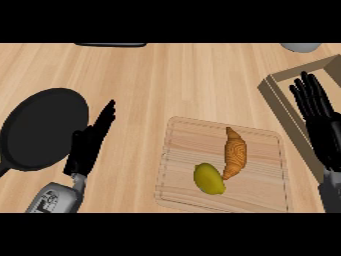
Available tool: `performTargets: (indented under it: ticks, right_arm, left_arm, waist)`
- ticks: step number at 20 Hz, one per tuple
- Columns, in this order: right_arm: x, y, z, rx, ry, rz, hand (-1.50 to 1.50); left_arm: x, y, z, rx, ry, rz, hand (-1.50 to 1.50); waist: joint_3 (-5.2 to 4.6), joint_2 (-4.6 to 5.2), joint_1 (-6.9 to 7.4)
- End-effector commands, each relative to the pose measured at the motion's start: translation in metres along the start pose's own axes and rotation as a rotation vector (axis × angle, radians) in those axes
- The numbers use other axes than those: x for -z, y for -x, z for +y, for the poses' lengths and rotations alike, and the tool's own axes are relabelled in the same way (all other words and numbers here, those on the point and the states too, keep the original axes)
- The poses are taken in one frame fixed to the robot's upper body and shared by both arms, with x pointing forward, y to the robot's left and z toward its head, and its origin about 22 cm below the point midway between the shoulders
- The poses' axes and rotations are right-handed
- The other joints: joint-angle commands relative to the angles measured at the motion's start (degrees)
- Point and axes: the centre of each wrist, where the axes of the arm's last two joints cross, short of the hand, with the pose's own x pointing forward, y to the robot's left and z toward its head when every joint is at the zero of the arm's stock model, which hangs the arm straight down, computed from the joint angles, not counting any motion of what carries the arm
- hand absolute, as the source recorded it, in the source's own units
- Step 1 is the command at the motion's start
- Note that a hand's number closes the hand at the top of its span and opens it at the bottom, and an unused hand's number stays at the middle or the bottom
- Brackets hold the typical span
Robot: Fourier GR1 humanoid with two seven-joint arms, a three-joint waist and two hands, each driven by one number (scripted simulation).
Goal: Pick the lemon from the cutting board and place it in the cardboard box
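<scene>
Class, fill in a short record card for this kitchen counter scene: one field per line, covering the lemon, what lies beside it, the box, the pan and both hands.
lemon: lemon lies on the cutting board, near its front left part
beside it: croissant, touching or almost touching the lemon
box: cardboard box at the right, open
pan: black pan on the counter at the left
left hand: left hand open, between pan and board, holding nothing
right hand: right hand open, over the box
task state: lemon not yet picked
</scene>
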Motion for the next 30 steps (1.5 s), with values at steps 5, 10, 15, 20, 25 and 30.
performTargets:
  ticks: [5,10,15,20,25,30]
  right_arm:
    - [0.012,0.026,-0.052,0.130,0.049,0.140,1.50]
    - [-0.019,0.084,-0.031,-0.240,-0.015,0.252,-1.50]
    - [0.000,0.070,-0.045,-0.305,-0.191,0.020,-1.50]
    - [0.036,0.010,-0.061,-0.564,-0.478,0.110,-1.50]
    - [0.058,-0.025,-0.043,-0.657,-0.769,0.266,-1.50]
    - [0.066,-0.057,-0.006,-0.602,-0.813,0.299,-1.50]
  left_arm:
    - [-0.022,-0.038,0.057,-0.142,-0.209,-0.150,0.00]
    - [-0.022,-0.040,0.047,-0.247,-0.211,-0.119,0.00]
    - [-0.026,-0.035,0.057,-0.235,-0.221,-0.114,0.00]
    - [-0.021,-0.035,0.061,-0.234,-0.230,-0.100,0.00]
    - [-0.023,-0.039,0.063,-0.234,-0.261,-0.112,0.00]
    - [-0.029,-0.035,0.064,-0.231,-0.242,-0.104,0.00]
  waist:
    - [0.79,-0.88,0.34]
    - [0.82,-0.57,0.23]
    - [0.75,-0.82,-1.04]
    - [0.58,-1.14,-1.60]
    - [0.53,-1.31,-1.76]
    - [0.65,-1.07,-1.87]
